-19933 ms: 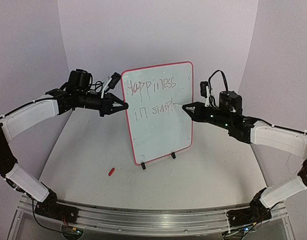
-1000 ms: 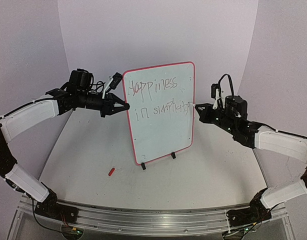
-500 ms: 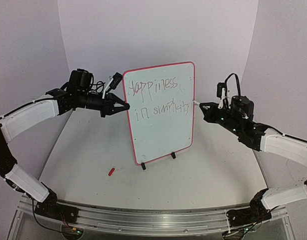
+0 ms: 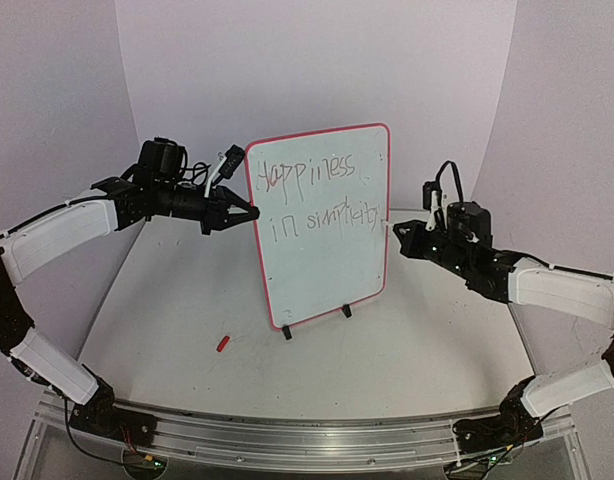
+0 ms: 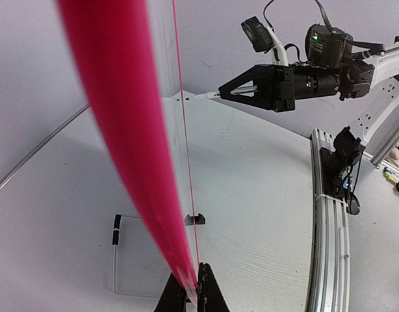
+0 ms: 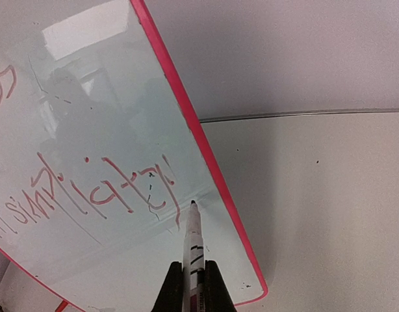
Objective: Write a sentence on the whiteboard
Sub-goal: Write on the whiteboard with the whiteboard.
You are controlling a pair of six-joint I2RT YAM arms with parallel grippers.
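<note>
On table (image 4: 417, 340) before whiteboard (image 4: 322, 270), red object (image 4: 223, 343), black clips (image 4: 287, 333) at board's foot

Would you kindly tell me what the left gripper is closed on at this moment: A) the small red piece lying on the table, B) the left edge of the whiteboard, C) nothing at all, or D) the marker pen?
B: the left gripper is shut on the red rim at the left edge of the whiteboard, while the marker pen sits in the right gripper.
</note>
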